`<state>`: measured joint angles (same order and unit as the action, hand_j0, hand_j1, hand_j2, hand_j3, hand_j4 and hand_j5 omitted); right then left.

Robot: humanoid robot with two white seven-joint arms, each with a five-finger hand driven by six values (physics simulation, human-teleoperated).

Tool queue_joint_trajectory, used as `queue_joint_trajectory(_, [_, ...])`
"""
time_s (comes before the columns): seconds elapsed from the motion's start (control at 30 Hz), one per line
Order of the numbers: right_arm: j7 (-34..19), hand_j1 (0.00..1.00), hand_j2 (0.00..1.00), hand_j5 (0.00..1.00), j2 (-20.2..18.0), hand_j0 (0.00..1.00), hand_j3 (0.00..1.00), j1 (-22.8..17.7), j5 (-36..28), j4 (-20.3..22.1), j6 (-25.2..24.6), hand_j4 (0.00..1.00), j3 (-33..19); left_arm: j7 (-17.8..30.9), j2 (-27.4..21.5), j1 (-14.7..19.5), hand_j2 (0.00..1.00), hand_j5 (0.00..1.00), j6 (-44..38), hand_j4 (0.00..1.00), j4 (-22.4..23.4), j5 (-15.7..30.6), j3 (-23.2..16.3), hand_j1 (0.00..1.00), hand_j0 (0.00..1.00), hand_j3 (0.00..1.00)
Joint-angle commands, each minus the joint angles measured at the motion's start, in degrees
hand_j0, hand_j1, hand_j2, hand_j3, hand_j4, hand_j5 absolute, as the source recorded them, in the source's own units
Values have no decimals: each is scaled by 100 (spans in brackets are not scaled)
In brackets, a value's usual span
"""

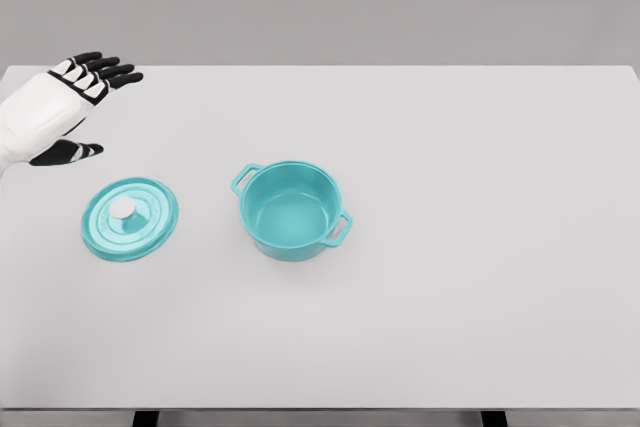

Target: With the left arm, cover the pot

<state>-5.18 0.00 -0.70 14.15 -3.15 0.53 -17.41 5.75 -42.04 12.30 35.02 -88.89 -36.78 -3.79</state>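
— What does the robot's body look like from where you stand?

— Only the left hand point(62, 107) shows, at the picture's left edge. The back of the hand and the wrist are a smooth, glossy white shell, rounded like moulded plastic.

— And the fingers?

— The fingers point(104, 70) are black, with white plates over the segments nearest the knuckles. The thumb point(66, 152) is black too, with one small white patch. I see no cables, screws or markings.

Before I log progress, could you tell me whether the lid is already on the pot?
No, the lid lies flat on the table, left of the open pot.
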Motion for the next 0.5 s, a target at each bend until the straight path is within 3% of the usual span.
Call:
queue_joint_trajectory(0.0, [-1,100,100,100,0,100,100,0,0,7,0,100,0,-4,-15,0,100,100,-2,100,-6,39,1,100,100,100])
queue_joint_trajectory(0.17, [-1,100,100,100,0,100,100,0,0,-1,0,100,0,-4,-24,44,100,100,-2,100,29,188,10,100,100,100])
queue_joint_trajectory(0.23, [-1,100,100,100,0,100,100,0,0,-1,0,100,0,31,-155,26,100,100,-2,100,30,461,-7,100,100,100])
queue_joint_trajectory(0.27, [-1,100,100,100,0,100,100,0,0,7,0,100,0,347,-436,9,100,100,-2,100,47,593,-7,100,100,100])
queue_joint_trajectory(0.3, [-1,100,100,100,0,100,100,0,0,7,0,100,0,979,-568,26,100,100,-2,100,82,777,-7,100,100,100])
queue_joint_trajectory(0.4, [-1,100,100,100,0,100,100,0,0,-1,0,100,0,2245,-797,62,100,100,-2,100,223,979,-16,100,100,100])
queue_joint_trajectory(0.47, [-1,100,100,100,0,100,100,0,0,-1,0,100,0,2606,-1139,62,100,100,-2,100,328,1339,-341,100,100,100])
